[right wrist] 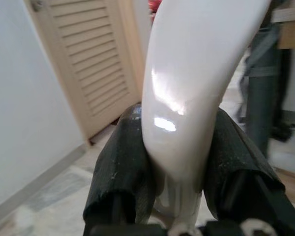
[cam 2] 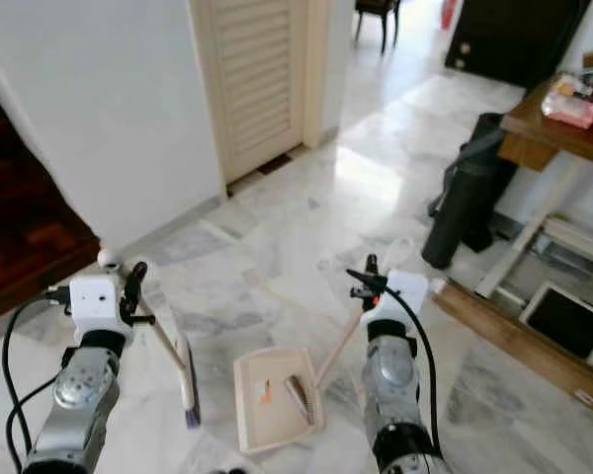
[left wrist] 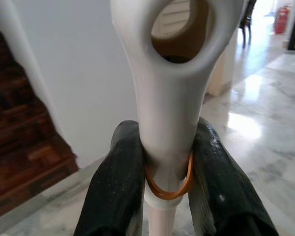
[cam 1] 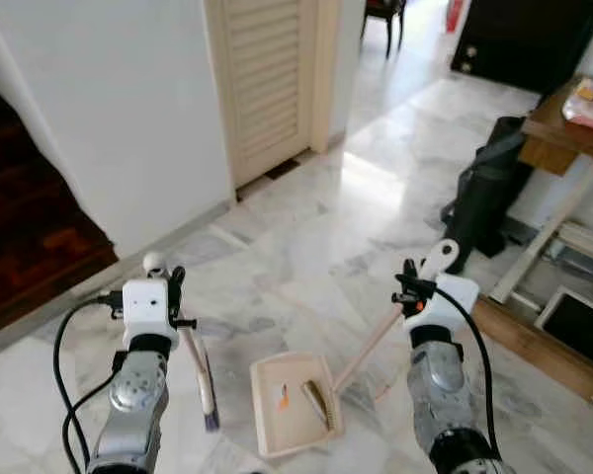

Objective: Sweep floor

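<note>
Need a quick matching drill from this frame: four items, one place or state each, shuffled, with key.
Items:
1. brush
2. dustpan
3. louvred door
4. black bag

Places:
A. held by right gripper, debris on its tray
B. beside the wooden table
C. held by left gripper, bristles down
D. shut, in the white wall

Pairs: 1-C, 2-A, 3-D, 4-B

- A cream louvred wooden door (cam 1: 269, 79) stands shut beside a plain white wall (cam 1: 128, 109).
- A tall black bag (cam 1: 484, 193) leans near a brown wooden counter (cam 1: 563, 133).
- Dark wooden stairs (cam 1: 20, 222) lie beyond the wall.
</note>
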### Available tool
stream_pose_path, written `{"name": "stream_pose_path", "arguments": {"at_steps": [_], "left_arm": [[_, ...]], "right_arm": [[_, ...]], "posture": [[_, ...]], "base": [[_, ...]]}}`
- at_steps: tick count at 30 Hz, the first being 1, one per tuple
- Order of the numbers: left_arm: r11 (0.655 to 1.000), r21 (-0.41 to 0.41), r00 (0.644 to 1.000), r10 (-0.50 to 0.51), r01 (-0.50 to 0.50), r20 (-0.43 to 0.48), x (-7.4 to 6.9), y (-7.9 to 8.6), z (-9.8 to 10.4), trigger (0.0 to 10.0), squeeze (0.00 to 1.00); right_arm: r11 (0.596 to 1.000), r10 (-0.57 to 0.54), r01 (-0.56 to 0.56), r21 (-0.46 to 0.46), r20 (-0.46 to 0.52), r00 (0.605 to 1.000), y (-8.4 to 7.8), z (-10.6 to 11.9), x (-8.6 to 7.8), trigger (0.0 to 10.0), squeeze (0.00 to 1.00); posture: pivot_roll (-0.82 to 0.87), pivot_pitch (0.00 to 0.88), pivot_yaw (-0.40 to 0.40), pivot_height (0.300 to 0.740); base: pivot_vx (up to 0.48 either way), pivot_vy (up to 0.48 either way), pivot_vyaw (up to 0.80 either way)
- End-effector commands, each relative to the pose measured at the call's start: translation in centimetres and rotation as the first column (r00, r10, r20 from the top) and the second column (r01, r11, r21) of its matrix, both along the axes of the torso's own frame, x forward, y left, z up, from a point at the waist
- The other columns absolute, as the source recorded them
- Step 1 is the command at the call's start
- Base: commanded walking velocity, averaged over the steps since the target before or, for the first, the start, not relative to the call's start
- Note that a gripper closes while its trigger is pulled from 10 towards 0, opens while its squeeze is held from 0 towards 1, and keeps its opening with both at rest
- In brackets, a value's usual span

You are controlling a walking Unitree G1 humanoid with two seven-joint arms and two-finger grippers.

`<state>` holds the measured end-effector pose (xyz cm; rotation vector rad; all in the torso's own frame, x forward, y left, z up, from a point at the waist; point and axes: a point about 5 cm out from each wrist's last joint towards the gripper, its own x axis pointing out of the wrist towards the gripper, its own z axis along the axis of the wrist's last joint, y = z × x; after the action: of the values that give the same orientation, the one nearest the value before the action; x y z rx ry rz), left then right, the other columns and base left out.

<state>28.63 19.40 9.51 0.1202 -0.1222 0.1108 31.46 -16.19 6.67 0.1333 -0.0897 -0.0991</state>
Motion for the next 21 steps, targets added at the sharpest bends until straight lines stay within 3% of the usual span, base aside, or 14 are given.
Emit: {"name": "stream_pose_path", "arguments": {"at_steps": [1, 12, 21], "left_arm": [[1.0, 0.015, 0.999, 0.001, -0.002, 0.033, 0.11, 0.18, 0.84, 10.0, 0.0], [1.0, 0.011, 1.0, 0.005, -0.005, 0.03, 0.17, 0.26, 0.83, 10.0, 0.0], [1.0, -0.003, 1.0, 0.005, -0.005, 0.025, 0.1, 0.21, 0.69, 10.0, 0.0]], "right_arm": [[1.0, -0.006, 0.005, 0.02, 0.042, 0.999, 0.13, 0.97, 0.48, 10.0, 0.0], [1.0, -0.004, 0.003, 0.023, 0.043, 0.999, 0.23, 1.03, 0.53, 10.0, 0.0], [0.999, -0.007, 0.006, 0.04, 0.035, 0.999, 0.09, 0.85, 0.47, 10.0, 0.0]], "posture": [[0.14, 0.035, 0.021, 0.74], [0.14, 0.035, 0.023, 0.74], [0.14, 0.028, 0.021, 0.74]], "base": [[0.0, 0.0, 0.73], [0.0, 0.0, 0.68], [0.0, 0.0, 0.0]]}}
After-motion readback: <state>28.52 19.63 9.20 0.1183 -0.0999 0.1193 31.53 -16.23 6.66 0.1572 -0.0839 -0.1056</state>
